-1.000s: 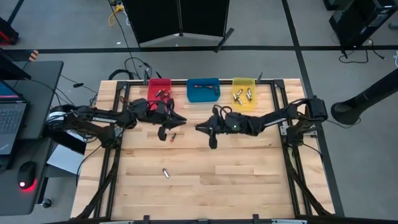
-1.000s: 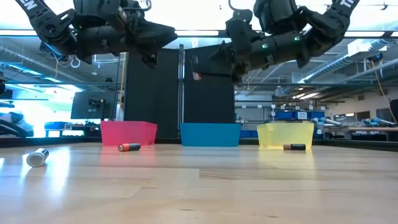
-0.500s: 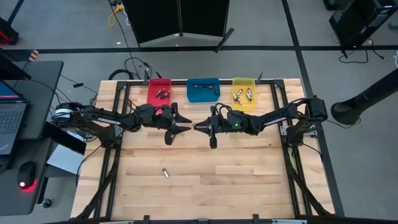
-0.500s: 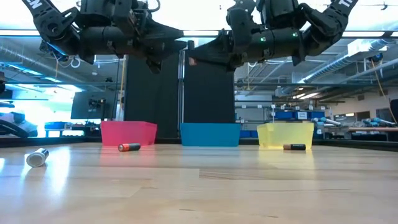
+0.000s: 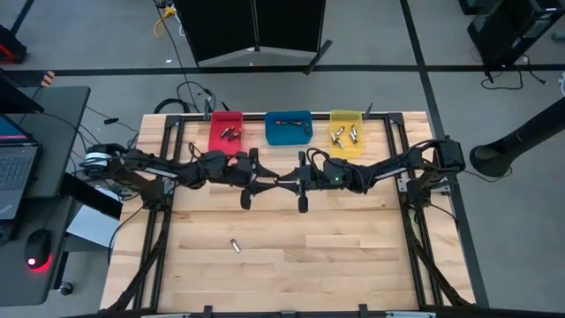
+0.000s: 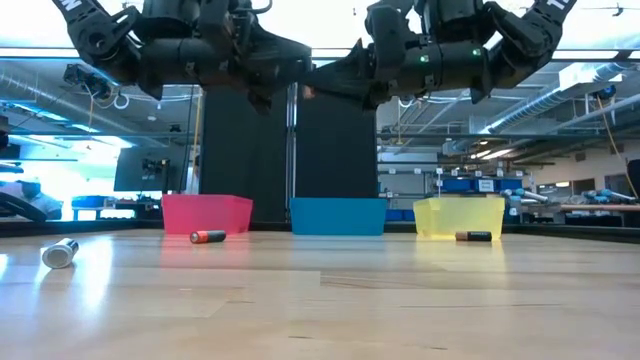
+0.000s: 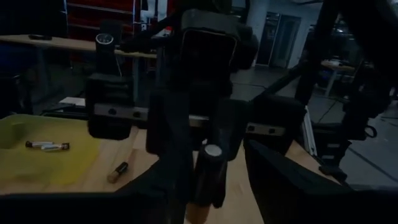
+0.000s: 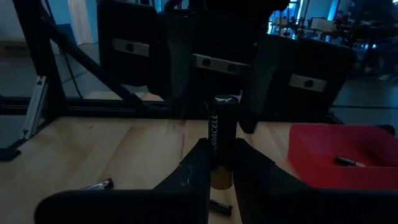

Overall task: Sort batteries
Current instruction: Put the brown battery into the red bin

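My right gripper (image 5: 284,181) hangs above the table's middle, shut on a black-and-copper battery (image 8: 219,137) that stands upright. The left gripper is open and faces it tip to tip. Its fingers (image 8: 179,74) stand on either side of the battery's free end (image 7: 212,151); I see no touch. Other batteries lie loose on the wood (image 5: 236,245), (image 6: 208,237), (image 6: 473,237). More rest inside the red bin (image 5: 227,130) and the yellow bin (image 5: 346,131). My right gripper pinches the battery between its two fingers at the copper end (image 8: 219,179). The fingers come level from the table's right and lie across the battery. Its black end juts up above the fingertips. The battery is lifted clear of the table.
Red, blue (image 5: 289,128) and yellow bins stand in a row along the table's far edge. A silvery battery (image 6: 60,253) lies toward the near left. Open wood spreads across the near half (image 5: 335,256). A laptop and mouse sit on a desk left of the table.
My left gripper has moved toward the table's right until its open fingers stand around the free end of the battery in my right gripper. The right gripper has risen a little with the battery and stayed shut on it.
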